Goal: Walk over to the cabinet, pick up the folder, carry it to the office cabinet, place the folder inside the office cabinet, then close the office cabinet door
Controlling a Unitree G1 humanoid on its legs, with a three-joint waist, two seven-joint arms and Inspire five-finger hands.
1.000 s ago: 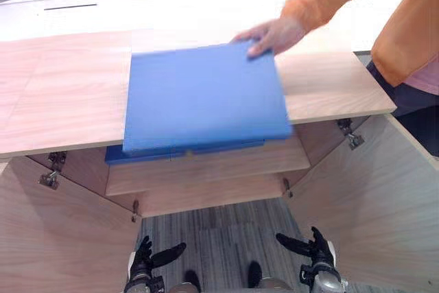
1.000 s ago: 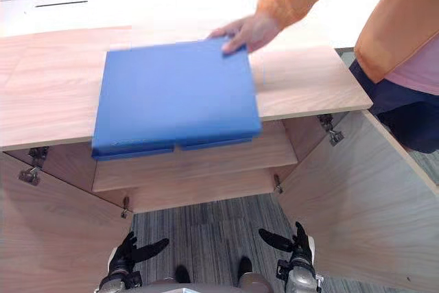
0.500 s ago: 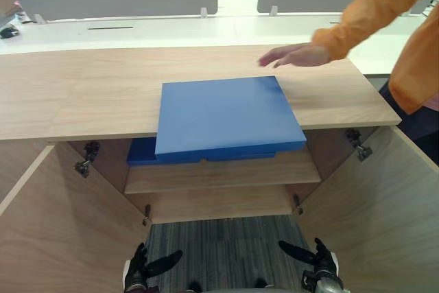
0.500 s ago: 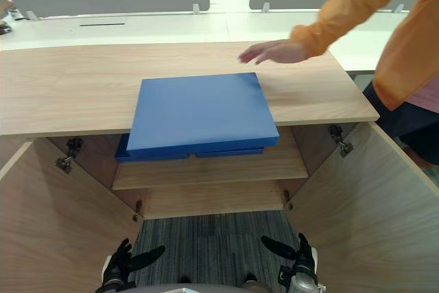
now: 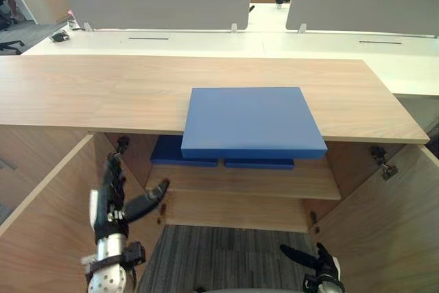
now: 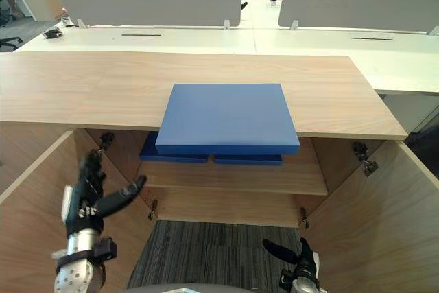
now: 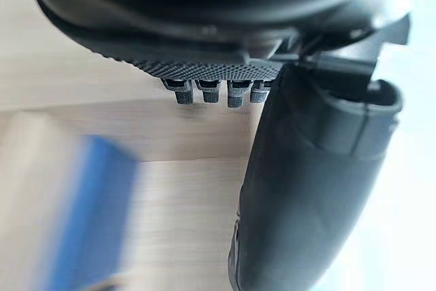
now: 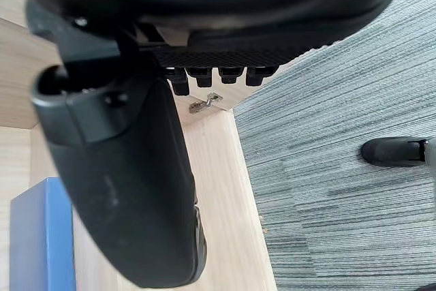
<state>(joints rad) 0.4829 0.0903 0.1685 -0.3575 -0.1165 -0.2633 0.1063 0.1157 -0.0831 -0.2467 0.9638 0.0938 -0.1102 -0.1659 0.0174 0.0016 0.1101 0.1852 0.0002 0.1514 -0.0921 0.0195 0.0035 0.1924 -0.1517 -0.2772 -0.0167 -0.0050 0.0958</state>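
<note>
The open left robot hand (image 5: 108,200) hovers below-left of the crosswise folder (image 5: 252,121), nearer it than the open right robot hand (image 5: 318,264).

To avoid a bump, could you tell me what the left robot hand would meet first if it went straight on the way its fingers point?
The left robot hand points forward, roughly level: likely the door hinge first, then the cabinet top, left of the folder; depth is unclear.
</note>
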